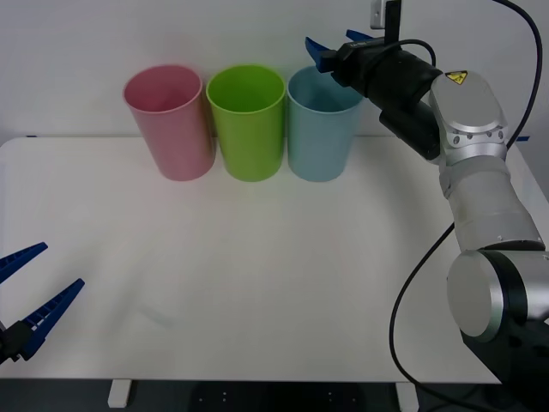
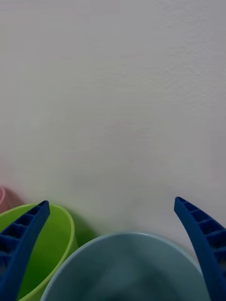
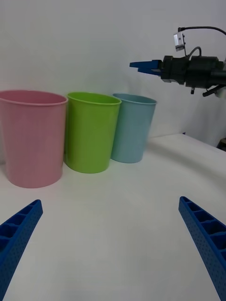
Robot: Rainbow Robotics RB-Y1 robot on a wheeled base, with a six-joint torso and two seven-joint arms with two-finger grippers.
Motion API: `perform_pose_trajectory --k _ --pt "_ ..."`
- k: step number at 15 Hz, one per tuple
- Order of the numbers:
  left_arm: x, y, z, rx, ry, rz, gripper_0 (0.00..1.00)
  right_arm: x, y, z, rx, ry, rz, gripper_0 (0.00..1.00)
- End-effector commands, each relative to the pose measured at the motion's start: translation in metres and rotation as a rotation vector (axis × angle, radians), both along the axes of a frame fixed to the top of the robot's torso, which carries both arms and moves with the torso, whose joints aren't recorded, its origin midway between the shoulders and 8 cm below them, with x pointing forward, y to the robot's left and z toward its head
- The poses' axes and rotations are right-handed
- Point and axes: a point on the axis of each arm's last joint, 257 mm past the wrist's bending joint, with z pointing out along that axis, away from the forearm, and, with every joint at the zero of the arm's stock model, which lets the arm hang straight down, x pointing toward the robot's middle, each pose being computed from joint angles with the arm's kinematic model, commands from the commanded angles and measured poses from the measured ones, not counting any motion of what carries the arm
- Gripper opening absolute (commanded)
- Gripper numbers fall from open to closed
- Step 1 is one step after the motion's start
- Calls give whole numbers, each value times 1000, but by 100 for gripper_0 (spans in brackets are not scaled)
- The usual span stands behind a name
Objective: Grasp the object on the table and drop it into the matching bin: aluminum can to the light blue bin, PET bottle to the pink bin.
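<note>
The three bins stand upright in a row at the far side of the bench (image 1: 257,283), long axes vertical, open mouths facing up, each tapering toward its base. Taking the light blue bin (image 1: 321,129) as the landmark: the lime green bin (image 1: 247,124) stands just beside it on its left, their rims nearly touching, and the pink bin (image 1: 169,120) stands one place further left, just beside the green one. Whether the can lies inside the light blue bin cannot be told, since what shows of its inside is only pale blue wall.

The right hand (image 1: 333,47) hangs in the air above the far right part of the light blue bin's rim, its arm reaching in from the right. Its two blue ribbed fingers (image 2: 21,240) are spread wide and hold nothing; in the right wrist view they flank the mouth of the light blue bin (image 2: 125,268), touching neither it nor the green bin.

The left hand (image 1: 30,305) hangs in the air above the near left edge of the bench, well apart from the light blue bin, fingers (image 3: 202,244) spread wide, empty.

The bench is white and flat with rounded corners; behind the light blue bin rises a plain white wall (image 1: 214,34)
</note>
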Motion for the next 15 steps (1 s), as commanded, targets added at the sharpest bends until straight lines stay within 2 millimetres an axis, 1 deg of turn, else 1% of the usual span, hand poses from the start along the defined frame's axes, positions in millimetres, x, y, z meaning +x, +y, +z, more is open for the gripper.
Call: perform_pose_trajectory --k 1,3,5,7,11,15 --pt "0 0 0 0 0 0 100 -1 1 1 8 -3 7 100" --pt "0 0 0 0 0 0 100 -3 2 2 26 -2 21 100" --pt "0 0 0 0 0 0 100 -6 0 -3 30 -1 29 100" --pt "0 0 0 0 0 0 100 -14 -7 -5 21 -23 27 100" --pt "0 0 0 0 0 0 100 -41 -10 -16 17 -43 80 100" --pt "0 0 0 0 0 0 100 -75 -17 -29 -3 -69 132 100"
